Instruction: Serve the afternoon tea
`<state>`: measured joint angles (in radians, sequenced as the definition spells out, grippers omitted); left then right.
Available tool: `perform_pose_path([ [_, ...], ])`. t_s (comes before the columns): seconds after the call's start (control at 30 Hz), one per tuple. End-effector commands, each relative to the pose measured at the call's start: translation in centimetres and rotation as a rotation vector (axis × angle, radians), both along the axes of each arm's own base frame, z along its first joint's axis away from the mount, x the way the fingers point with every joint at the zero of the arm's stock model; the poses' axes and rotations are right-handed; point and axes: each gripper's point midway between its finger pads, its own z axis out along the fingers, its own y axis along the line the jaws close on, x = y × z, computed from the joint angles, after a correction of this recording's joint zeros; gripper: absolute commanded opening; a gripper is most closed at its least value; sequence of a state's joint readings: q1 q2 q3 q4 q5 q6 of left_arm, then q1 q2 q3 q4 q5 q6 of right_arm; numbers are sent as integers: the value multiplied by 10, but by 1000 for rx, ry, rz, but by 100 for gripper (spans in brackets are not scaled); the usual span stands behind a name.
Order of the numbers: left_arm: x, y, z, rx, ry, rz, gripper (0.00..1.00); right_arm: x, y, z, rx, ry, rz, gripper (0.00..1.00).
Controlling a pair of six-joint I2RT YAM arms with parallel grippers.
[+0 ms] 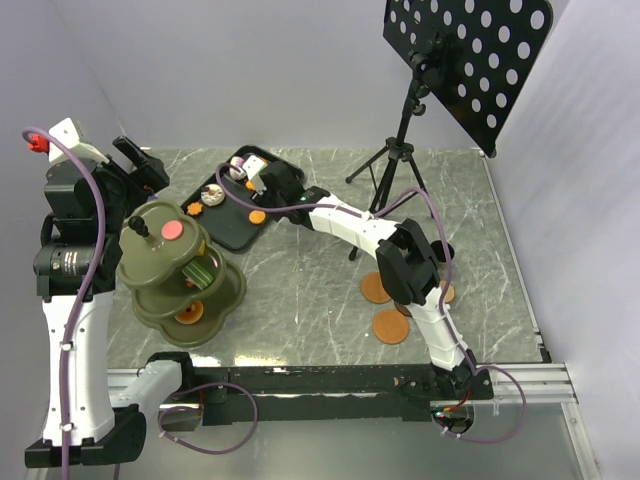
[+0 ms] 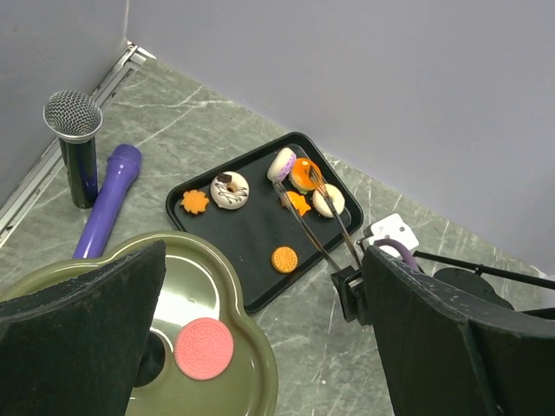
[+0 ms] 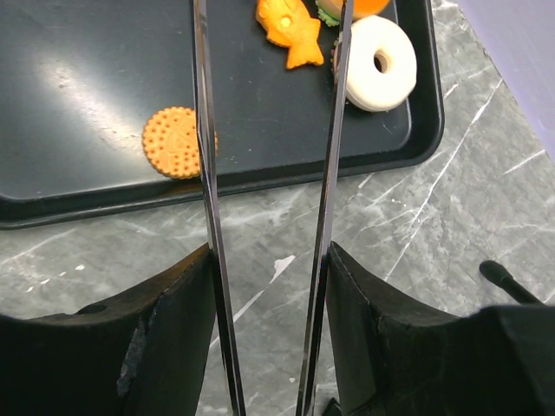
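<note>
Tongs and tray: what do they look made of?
The tongs look like polished metal: thin, bright strips with mirror-like reflections. The tray is black with a soft sheen, likely plastic, though coated metal is possible.

Soft, even light from overhead; all three of your views read clearly.
You get only faint, short shadows on the marble table (image 1: 300, 290), darkest under the green tiered stand (image 1: 150, 250). In your right wrist view a pale sheen spreads over the black tray (image 3: 87, 52), and the tongs (image 3: 334, 130) glint in thin bright streaks. In your left wrist view the left gripper (image 2: 264, 256) shows its fingers (image 2: 78, 338) as dark, slightly soft masses. Your overhead view leans at its edges.
</note>
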<state>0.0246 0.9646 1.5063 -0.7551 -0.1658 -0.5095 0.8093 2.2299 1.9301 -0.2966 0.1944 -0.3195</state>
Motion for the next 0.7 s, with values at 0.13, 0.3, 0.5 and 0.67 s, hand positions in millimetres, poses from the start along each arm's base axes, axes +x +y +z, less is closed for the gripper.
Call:
perform_pose_path([
  [0.13, -7, 4, 11, 89, -6, -12, 100, 33, 0, -3, 61, -29, -62, 57],
  [0.3, -8, 1, 2, 137, 21, -51, 100, 44, 11, -5, 90, -33, -69, 57],
  [0.5, -9, -12, -11, 186, 51, -106, 100, 55, 19, -8, 116, -54, -98, 57],
  [0.67, -12, -14, -15, 206, 61, -112, 100, 59, 25, 6, 118, -114, -100, 56],
])
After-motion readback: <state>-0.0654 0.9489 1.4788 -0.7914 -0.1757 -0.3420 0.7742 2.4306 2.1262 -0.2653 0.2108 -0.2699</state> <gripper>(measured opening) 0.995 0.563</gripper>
